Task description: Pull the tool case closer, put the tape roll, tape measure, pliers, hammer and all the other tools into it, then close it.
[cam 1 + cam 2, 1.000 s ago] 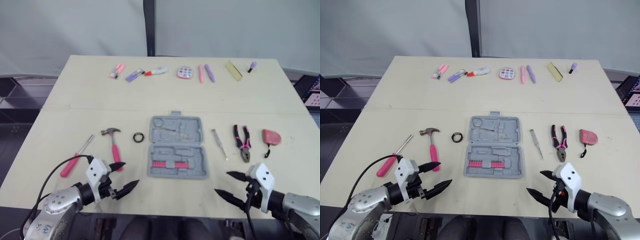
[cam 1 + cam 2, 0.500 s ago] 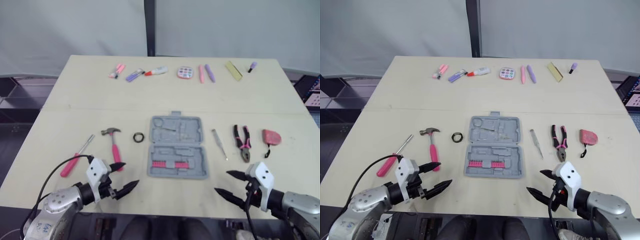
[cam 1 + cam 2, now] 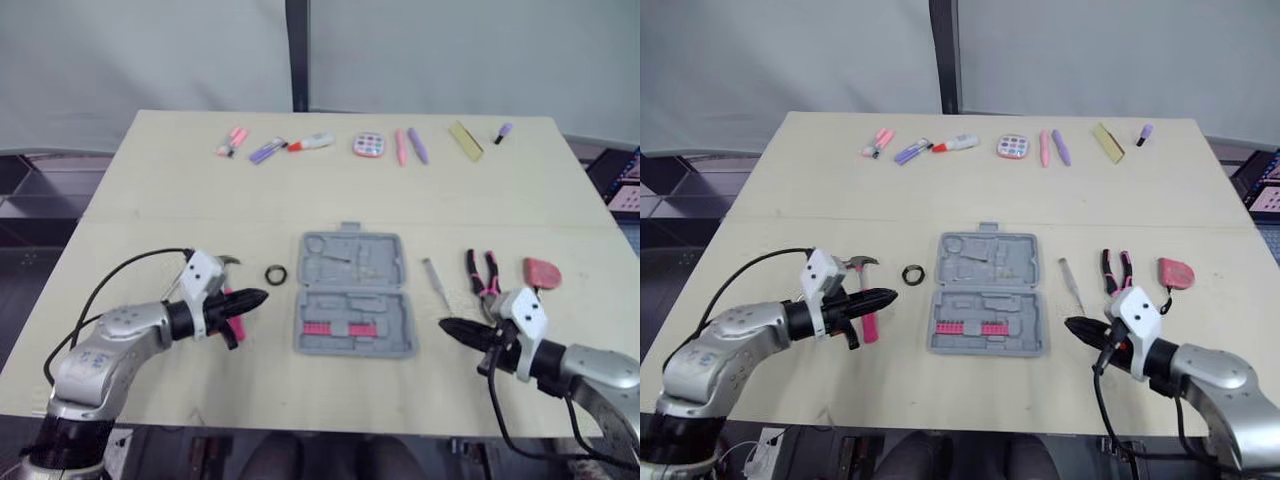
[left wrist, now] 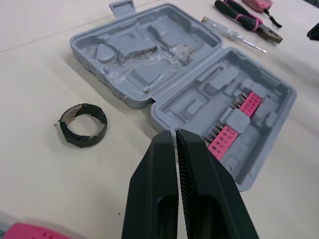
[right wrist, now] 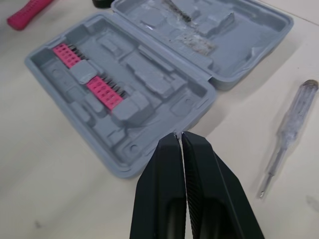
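Open tool case (image 3: 355, 295) lies between left end effector (image 3: 255, 297) and right end effector (image 3: 447, 325), long axis near-to-far. Both are pinched closed and empty.

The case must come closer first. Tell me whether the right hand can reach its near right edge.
Probably yes: the right hand, shut, points at the tool case with bare table between; the thin screwdriver lies off to the side.

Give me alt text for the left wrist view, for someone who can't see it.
An open grey tool case lies on a beige table, pink bit holders in one half. The left tool, shut, points at it; a black tape roll lies beside it.
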`<move>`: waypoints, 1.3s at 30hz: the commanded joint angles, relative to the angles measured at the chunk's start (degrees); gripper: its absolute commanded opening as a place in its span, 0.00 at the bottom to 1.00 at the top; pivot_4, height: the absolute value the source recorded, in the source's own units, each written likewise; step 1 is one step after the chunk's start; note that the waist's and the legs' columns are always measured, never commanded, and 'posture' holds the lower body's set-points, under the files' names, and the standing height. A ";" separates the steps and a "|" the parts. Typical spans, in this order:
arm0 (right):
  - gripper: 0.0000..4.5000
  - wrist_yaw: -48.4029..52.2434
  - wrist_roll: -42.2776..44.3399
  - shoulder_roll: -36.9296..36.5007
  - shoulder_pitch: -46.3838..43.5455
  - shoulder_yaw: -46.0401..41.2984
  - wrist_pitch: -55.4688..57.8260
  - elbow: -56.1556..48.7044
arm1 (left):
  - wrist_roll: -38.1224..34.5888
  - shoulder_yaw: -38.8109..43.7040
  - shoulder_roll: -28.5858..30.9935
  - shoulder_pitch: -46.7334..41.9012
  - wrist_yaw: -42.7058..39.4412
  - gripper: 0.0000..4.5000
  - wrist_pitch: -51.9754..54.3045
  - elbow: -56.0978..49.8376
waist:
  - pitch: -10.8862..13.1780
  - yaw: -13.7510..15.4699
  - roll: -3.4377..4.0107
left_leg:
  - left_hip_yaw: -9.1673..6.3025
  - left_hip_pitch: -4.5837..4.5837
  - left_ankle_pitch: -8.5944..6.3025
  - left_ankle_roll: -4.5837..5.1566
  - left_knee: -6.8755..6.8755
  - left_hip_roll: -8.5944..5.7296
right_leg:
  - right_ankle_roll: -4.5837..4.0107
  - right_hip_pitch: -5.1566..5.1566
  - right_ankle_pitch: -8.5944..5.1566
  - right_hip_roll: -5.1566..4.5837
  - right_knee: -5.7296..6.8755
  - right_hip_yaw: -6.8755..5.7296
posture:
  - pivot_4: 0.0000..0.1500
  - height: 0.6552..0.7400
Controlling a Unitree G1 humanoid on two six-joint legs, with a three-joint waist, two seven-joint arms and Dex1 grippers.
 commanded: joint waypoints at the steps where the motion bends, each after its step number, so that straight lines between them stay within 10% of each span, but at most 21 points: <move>1: 0.02 -2.80 -3.18 0.57 -5.57 2.90 0.22 3.58 | 1.51 -2.36 -0.01 -4.41 -1.91 0.02 0.77 5.18 | 0.00 -0.38 0.00 | 0.00 0.02 0.00 0.00 0.00 0.00 | 0.00 -0.01 0.00 0.00 0.07 0.00 | 1.00 0.69; 39: 0.02 -3.59 -11.16 7.94 -29.82 16.23 6.67 27.39 | 23.46 -14.38 -12.42 -20.49 -8.01 0.02 -22.84 37.83 | 0.00 -1.15 -0.01 | 0.00 -0.27 0.00 0.00 0.40 -0.15 | 0.01 -0.91 0.01 -0.15 1.46 -0.28 | 1.00 0.69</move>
